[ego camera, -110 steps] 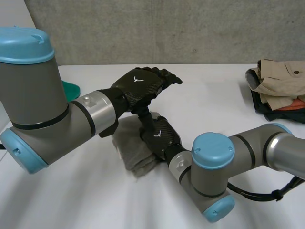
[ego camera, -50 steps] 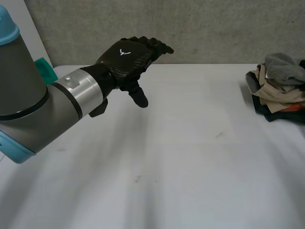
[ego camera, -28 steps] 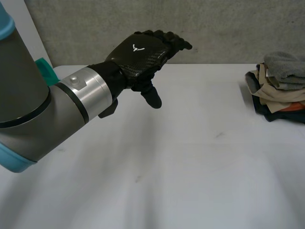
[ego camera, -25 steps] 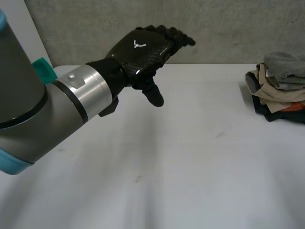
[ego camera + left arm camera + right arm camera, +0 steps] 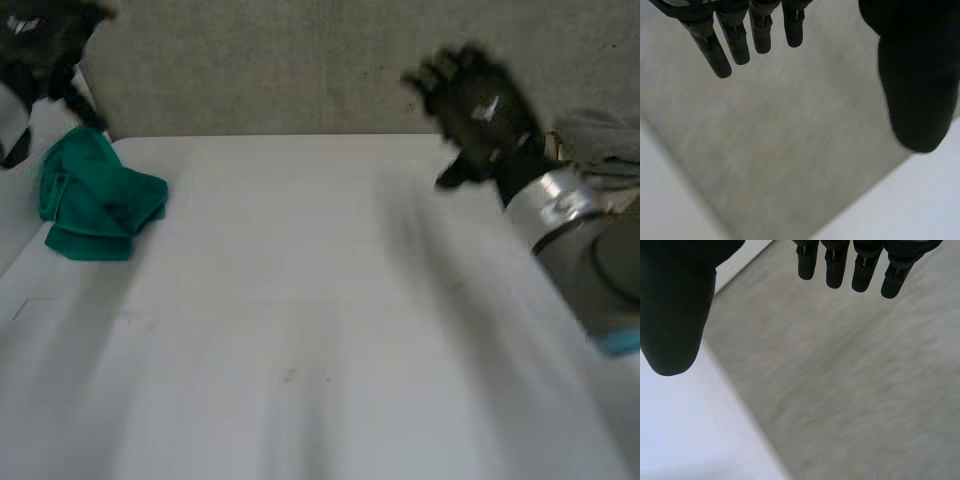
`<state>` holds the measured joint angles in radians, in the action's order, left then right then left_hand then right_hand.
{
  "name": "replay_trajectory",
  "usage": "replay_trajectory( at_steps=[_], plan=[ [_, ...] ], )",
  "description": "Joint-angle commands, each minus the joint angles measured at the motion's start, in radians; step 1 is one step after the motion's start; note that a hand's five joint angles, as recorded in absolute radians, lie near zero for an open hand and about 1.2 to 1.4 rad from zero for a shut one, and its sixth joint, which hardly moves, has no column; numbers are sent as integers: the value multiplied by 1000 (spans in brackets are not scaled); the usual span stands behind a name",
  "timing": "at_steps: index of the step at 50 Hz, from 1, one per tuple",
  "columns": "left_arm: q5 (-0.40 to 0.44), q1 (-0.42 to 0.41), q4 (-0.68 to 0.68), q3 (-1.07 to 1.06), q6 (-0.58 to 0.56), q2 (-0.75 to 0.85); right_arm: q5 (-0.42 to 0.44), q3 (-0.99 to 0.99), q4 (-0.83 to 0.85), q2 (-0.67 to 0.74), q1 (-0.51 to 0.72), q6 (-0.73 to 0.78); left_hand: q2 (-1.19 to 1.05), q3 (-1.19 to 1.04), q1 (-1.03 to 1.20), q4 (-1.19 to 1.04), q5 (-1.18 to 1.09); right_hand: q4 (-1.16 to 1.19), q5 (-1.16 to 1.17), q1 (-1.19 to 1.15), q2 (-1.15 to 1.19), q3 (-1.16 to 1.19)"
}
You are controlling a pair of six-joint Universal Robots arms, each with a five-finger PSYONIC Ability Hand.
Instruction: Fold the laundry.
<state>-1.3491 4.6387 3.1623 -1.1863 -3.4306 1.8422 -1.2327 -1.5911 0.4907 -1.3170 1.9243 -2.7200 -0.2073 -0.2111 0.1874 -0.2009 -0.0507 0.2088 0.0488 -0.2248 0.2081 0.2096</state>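
A crumpled green cloth (image 5: 97, 198) lies at the far left of the white table (image 5: 320, 330). My left hand (image 5: 40, 40) is raised above and just behind it, fingers (image 5: 735, 35) straight and thumb (image 5: 917, 85) apart, holding nothing. My right hand (image 5: 478, 110) hangs in the air over the table's back right, fingers (image 5: 860, 265) straight, thumb (image 5: 675, 315) spread, empty. Behind the right arm, a grey folded cloth (image 5: 600, 135) tops the stack at the right edge.
A grey concrete wall (image 5: 300, 60) runs along the back of the table. The right forearm (image 5: 570, 240) crosses the table's right side, in front of the stack.
The left hand has swung from the table's middle back to the far left. The right hand has come into view at the back right. The green cloth now lies uncovered.
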Motion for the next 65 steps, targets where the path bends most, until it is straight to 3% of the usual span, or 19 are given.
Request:
replay_trajectory(
  at_steps=[1,6,13,27,33,36,42,45,49,53,57,61,65],
  plan=[
    [14,135,141,89,-307,332,-8,-62,-167,56,8,97,9,12,11,2,26,-34,-49,50,-34,-35],
    [88,176,260,181,-371,532,-4,-110,-182,65,7,137,11,15,9,5,29,-34,-49,50,-34,-35],
    [209,221,278,276,-372,707,-1,-188,-182,68,-1,137,11,15,9,5,29,-34,-49,50,-34,-35],
    [226,232,269,316,-374,765,4,-234,-181,68,-4,137,-38,-35,58,-45,-20,-34,-49,50,-34,-35],
    [238,233,255,375,-374,824,3,-236,-181,68,-5,137,-203,-199,223,-209,-185,-34,-49,50,-34,-35],
    [240,233,248,424,-374,868,4,-236,-181,68,-10,137,-390,-386,410,-397,-372,-34,-49,50,-34,-35],
    [223,222,246,471,-371,904,1,-234,-181,68,-25,138,-1187,-1183,1207,-1194,-1169,-34,-49,50,-34,-35],
    [211,212,252,461,-371,896,1,-233,-181,68,-27,138,-1189,-1185,1209,-1195,-1171,-34,-49,50,-34,-35],
    [145,170,254,430,-366,838,-1,-233,-181,68,-28,138,-1189,-1185,1209,-1195,-1171,-34,-49,50,-34,-35],
    [108,137,249,315,-314,642,-1,-230,-181,67,-39,137,-1189,-1185,1209,-1195,-1171,-34,-49,50,-34,-35],
    [111,71,260,180,-178,435,-2,-228,-181,56,-47,132,-1189,-1185,1209,-1195,-1171,-34,-49,50,-34,-35],
    [110,-56,251,59,26,226,-5,-225,-181,44,-51,126,-1189,-1185,1209,-1195,-1171,-34,-49,50,-34,-35],
    [113,-165,255,-48,144,97,-8,-227,-181,19,-77,124,-1189,-1185,1209,-1195,-1171,-34,-49,50,-34,-35]
  ],
)
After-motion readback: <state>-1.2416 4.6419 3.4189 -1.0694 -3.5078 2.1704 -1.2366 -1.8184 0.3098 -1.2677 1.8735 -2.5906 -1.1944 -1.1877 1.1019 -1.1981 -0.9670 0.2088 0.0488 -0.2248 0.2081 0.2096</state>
